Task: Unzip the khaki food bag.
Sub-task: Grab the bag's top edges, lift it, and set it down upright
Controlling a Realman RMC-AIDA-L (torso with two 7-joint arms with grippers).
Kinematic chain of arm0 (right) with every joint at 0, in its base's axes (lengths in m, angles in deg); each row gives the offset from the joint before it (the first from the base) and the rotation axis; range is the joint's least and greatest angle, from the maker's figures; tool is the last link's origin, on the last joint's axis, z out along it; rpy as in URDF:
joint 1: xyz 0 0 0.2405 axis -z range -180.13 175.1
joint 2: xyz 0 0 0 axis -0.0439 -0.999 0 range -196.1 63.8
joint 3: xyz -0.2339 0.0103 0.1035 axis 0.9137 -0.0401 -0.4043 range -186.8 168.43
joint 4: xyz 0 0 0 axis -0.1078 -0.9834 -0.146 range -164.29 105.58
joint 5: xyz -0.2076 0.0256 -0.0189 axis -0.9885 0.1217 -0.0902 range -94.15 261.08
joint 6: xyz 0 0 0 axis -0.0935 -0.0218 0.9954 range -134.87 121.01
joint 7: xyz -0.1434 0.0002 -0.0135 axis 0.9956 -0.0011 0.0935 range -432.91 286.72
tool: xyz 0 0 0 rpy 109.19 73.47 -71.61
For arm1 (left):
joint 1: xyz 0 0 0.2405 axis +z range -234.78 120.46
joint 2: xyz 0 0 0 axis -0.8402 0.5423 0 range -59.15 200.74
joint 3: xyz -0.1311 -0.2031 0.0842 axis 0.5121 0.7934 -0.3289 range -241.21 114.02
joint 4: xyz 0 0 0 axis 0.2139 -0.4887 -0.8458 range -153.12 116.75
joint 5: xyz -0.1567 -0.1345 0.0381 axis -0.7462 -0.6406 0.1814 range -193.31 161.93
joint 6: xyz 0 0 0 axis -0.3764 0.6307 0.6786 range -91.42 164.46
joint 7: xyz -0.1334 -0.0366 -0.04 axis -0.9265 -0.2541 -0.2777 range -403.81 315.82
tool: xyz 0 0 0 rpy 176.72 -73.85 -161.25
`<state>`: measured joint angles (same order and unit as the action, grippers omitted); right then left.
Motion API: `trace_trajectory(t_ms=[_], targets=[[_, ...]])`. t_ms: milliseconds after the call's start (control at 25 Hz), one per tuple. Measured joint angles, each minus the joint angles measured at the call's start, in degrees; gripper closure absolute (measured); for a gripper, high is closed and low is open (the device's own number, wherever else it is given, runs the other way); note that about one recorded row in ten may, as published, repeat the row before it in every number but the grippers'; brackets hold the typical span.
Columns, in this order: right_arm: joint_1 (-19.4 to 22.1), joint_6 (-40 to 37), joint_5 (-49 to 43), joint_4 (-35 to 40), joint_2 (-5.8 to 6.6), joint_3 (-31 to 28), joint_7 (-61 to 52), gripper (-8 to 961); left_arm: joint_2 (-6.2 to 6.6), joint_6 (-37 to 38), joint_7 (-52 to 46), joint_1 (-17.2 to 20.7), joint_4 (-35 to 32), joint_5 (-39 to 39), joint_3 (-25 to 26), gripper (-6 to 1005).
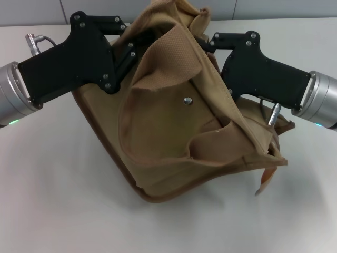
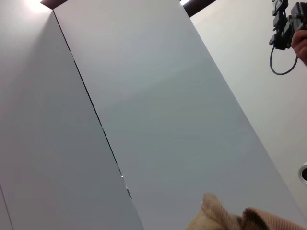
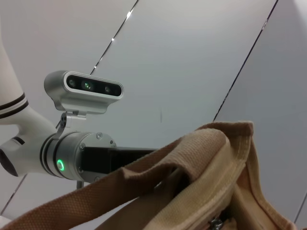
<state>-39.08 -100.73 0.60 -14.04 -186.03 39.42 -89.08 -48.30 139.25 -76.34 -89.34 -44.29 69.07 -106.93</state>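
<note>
The khaki food bag sits in the middle of the head view, tipped and crumpled on the white table, its front pocket with the metal snap facing the camera and its top pulled up toward the upper middle of the frame. Both arms reach into that top from either side: the left gripper comes in from the upper left, the right gripper from the upper right. The left is nearly shut, most likely pinching cloth. Folds of canvas cover the fingertips of the right, so you cannot tell whether it is spread, pressed together or pinching cloth.

To do this step well, you likely need one side to hold the bag's top steady while the other draws the zipper pull along its track. Keep the fabric taut between the two grips; slack canvas will bunch ahead of the slider and jam it. Pull along the line of the zipper, not upward, or the whole bag will lift.

The loop handle arches across the lower part of the right wrist view, in front of the left arm, and may snag a finger. A small metal piece at the bottom edge there could be zipper hardware; I cannot tell. The left wrist view shows mostly wall panels and a scrap of canvas at its lower edge.
</note>
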Motion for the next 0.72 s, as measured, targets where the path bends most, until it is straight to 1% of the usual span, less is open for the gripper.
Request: trace_trajectory(t_ms=[240, 720], targets=[[0.3, 0.0, 0.0, -0.3, 0.0, -0.1, 1.2, 752, 0.0, 0.2, 0.0, 0.0, 0.0, 0.0, 0.0, 923], [-1.0, 1.0, -0.4, -1.2, 0.0, 0.0, 1.3, 759, 0.0, 0.2, 0.1, 0.0, 0.0, 0.0, -0.2, 923]])
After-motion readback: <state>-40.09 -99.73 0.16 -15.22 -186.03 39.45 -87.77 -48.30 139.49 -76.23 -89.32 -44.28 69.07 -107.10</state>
